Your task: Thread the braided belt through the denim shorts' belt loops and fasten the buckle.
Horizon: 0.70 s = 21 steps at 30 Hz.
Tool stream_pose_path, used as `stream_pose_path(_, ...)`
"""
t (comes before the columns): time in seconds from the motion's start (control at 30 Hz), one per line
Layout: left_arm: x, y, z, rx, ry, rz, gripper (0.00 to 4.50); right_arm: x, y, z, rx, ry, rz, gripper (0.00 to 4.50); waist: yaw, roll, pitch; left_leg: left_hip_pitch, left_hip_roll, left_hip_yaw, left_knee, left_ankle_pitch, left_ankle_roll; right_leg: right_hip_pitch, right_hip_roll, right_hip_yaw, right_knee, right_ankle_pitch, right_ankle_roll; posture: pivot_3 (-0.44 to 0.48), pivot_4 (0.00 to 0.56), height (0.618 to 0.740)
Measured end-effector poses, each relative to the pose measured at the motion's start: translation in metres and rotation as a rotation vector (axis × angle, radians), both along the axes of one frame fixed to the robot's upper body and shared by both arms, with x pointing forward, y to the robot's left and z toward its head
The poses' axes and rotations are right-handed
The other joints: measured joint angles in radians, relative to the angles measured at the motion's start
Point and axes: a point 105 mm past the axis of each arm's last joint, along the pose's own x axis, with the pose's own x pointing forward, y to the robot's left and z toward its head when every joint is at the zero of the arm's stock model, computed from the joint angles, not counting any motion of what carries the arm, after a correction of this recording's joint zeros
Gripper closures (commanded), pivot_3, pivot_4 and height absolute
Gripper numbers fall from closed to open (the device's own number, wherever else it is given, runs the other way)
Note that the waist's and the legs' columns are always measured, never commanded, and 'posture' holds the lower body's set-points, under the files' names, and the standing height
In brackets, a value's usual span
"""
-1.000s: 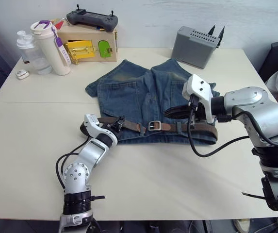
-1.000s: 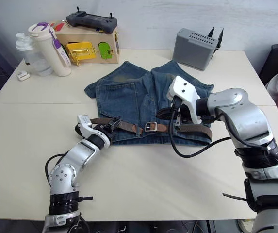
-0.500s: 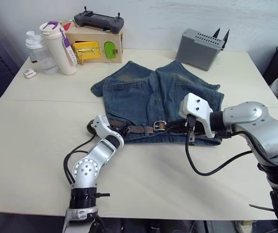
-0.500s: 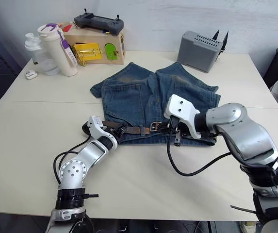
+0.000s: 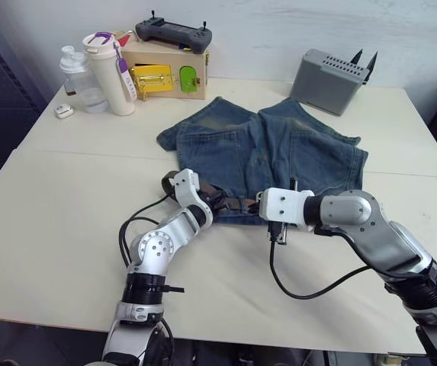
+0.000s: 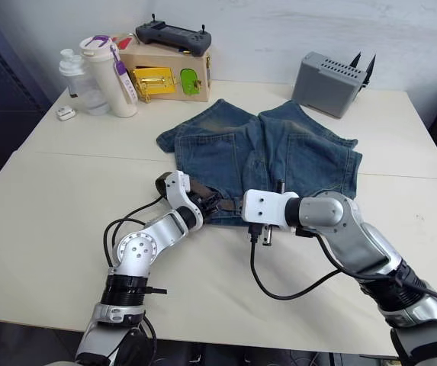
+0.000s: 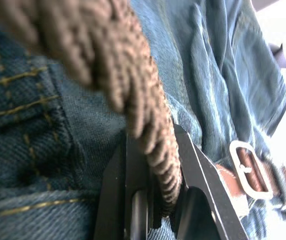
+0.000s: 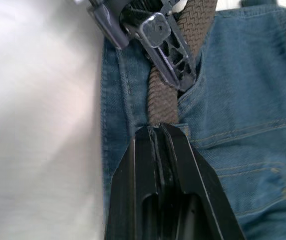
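Denim shorts (image 5: pixel 279 149) lie flat mid-table (image 5: pixel 65 229), both grippers meeting at the near waistband.

The braided belt (image 8: pixel 163 100) runs along that waistband. The left gripper (image 7: pixel 155 200) is clamped on the belt's woven strap; the right gripper (image 8: pixel 158 131) is shut on nothing, its fingertips over the same strap just beside it. The silver buckle (image 7: pixel 247 167) rests on the denim nearby.

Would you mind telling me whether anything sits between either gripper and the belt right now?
Nothing visible does. The left gripper is shut on the belt at the waistband of the shorts, and the right gripper is shut but empty, close by.
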Motion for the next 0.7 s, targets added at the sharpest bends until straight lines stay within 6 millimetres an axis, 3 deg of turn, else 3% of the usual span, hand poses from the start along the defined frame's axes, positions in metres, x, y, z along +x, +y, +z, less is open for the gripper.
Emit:
stream_pose_path(0.03, 0.0, -0.001, 0.0, 0.009, -0.003, -0.01, 4.5, 0.002, -0.001, 0.0, -0.003, -0.03, 0.003, 3.56, 0.0, 0.0, 0.0, 0.0, 0.0, -0.002, 0.0, 0.0, 0.0, 0.002, 0.0, -0.002, -0.002, 0.0, 0.0, 0.0, 0.15, 0.736)
stream_pose_path(0.13, -0.001, -0.002, -0.001, 0.034, -0.008, -0.028, 4.5, 0.005, -0.004, 0.0, -0.027, -0.112, 0.029, 2.02, 0.003, 0.0, 0.0, 0.0, 0.0, -0.005, 0.0, 0.0, 0.0, 0.004, -0.001, -0.005, -0.004, 0.0, 0.0, 0.0, 0.15, 0.736)
stream_pose_path(0.2, -0.001, -0.003, -0.001, 0.039, -0.011, -0.035, 4.5, 0.004, -0.006, -0.004, -0.052, -0.146, 0.052, 1.23, 0.005, 0.0, 0.0, 0.0, 0.0, -0.006, 0.0, 0.0, 0.0, 0.005, -0.001, -0.006, -0.004, 0.0, 0.0, 0.0, 0.15, 0.736)
stream_pose_path(0.4, 0.0, -0.003, -0.002, 0.054, -0.015, -0.043, 4.5, 0.0, -0.013, -0.015, -0.122, -0.198, 0.128, 1.23, 0.006, 0.0, 0.0, 0.0, 0.0, -0.006, 0.0, 0.0, 0.0, 0.005, -0.001, -0.007, -0.004, 0.0, 0.0, 0.0, 0.15, 0.736)
stream_pose_path(0.53, 0.0, -0.002, -0.002, 0.06, -0.015, -0.045, 4.5, 0.01, -0.027, -0.015, -0.155, -0.263, 0.099, 1.23, 0.005, 0.0, 0.0, 0.001, 0.0, -0.006, 0.0, 0.0, 0.0, 0.006, -0.001, -0.007, -0.004, 0.0, 0.0, 0.0, 0.15, 0.736)
stream_pose_path(0.7, 0.0, -0.001, -0.002, 0.056, -0.014, -0.044, 4.5, 0.017, -0.029, -0.017, -0.171, -0.312, 0.098, 1.23, 0.003, 0.001, 0.0, 0.001, 0.0, -0.006, 0.0, 0.0, 0.0, 0.006, -0.001, -0.007, -0.004, 0.0, 0.0, 0.0, 0.15, 0.736)
